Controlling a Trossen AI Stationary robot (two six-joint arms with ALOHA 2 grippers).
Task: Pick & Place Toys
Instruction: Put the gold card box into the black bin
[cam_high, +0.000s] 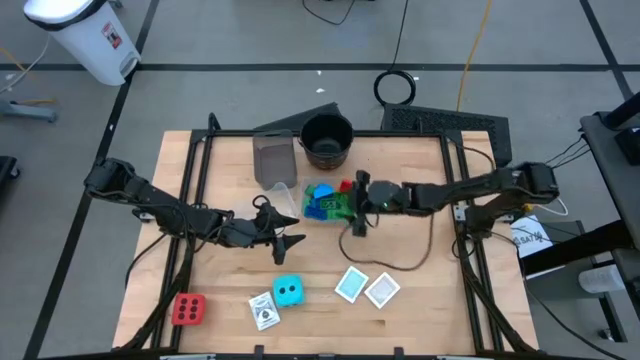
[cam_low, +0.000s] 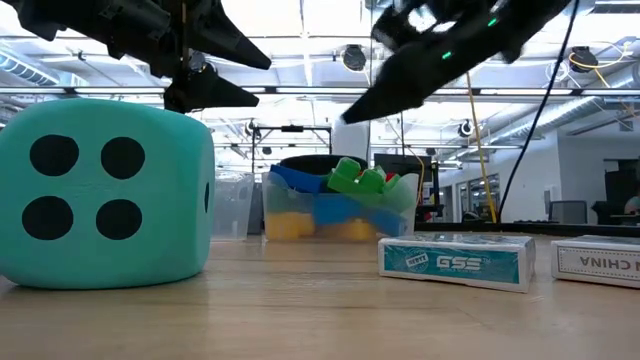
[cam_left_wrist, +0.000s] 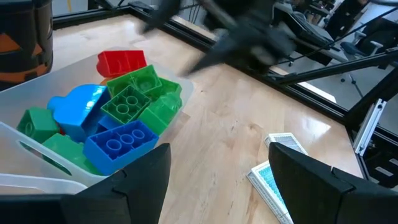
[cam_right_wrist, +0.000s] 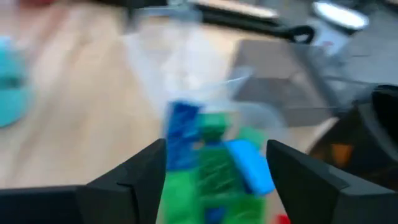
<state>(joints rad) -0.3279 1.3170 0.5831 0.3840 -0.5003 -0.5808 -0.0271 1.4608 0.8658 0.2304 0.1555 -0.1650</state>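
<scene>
Wooden table (cam_high: 420, 290) before you. Clear tub (cam_high: 300, 200) at centre holds blue, green, red blocks (cam_high: 325, 200). Right gripper (cam_high: 358, 226) hangs at tub's right edge, fingers spread, empty. Left gripper (cam_high: 290, 232) waits left of tub, fingers apart, empty. Cyan cube (cam_high: 288, 291), red cube (cam_high: 188, 309), cards (cam_high: 366, 287) lie along near edge.

Even, bright overhead light falls on my desk (cam_high: 400, 290) in the high view, with soft, short shadows. In the low view, ceiling strips glare white across the upper frame, turning my arms into dark silhouettes. My right wrist view is smeared with motion blur throughout. My left wrist view is sharp on the blocks (cam_left_wrist: 118, 118), blurred at upper centre.
</scene>
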